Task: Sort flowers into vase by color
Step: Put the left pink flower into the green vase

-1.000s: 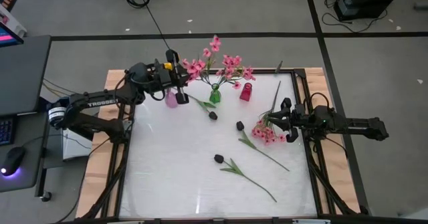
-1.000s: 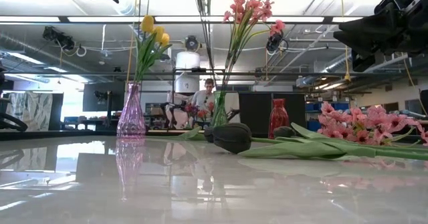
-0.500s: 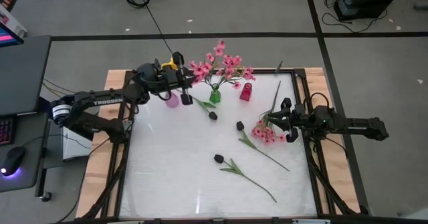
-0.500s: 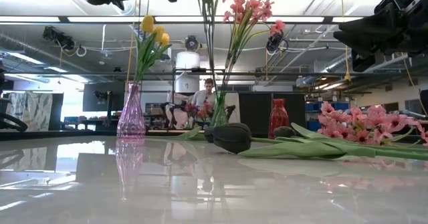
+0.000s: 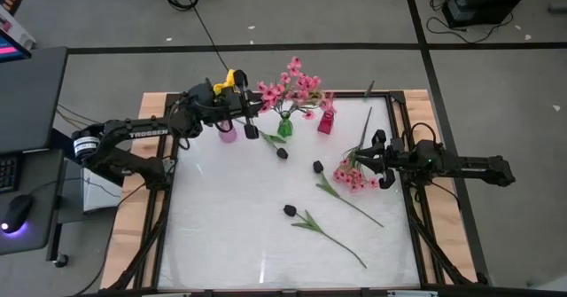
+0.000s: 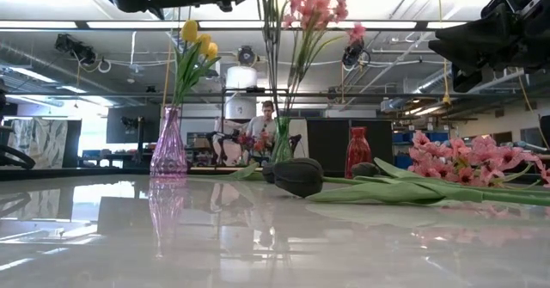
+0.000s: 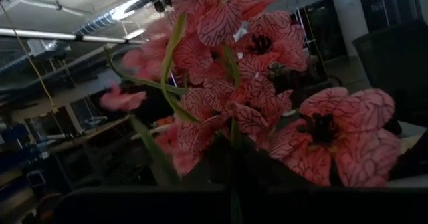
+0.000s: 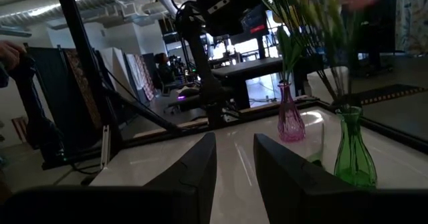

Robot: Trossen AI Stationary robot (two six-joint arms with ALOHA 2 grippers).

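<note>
Three vases (image 5: 284, 127), three dark tulips (image 5: 290, 210) lying on table (image 5: 221, 226), one loose pink spray (image 5: 354, 175)

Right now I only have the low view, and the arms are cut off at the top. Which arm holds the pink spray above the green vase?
Observer: The left gripper. In the high view it is shut on the pink spray, next to the green vase.
Operator: Where is the right gripper?
Observer: The right gripper is at the table's right side, open, beside a second pink spray lying flat.
Operator: How many dark tulips are left?
Observer: Three dark tulips lie on the table.
</note>
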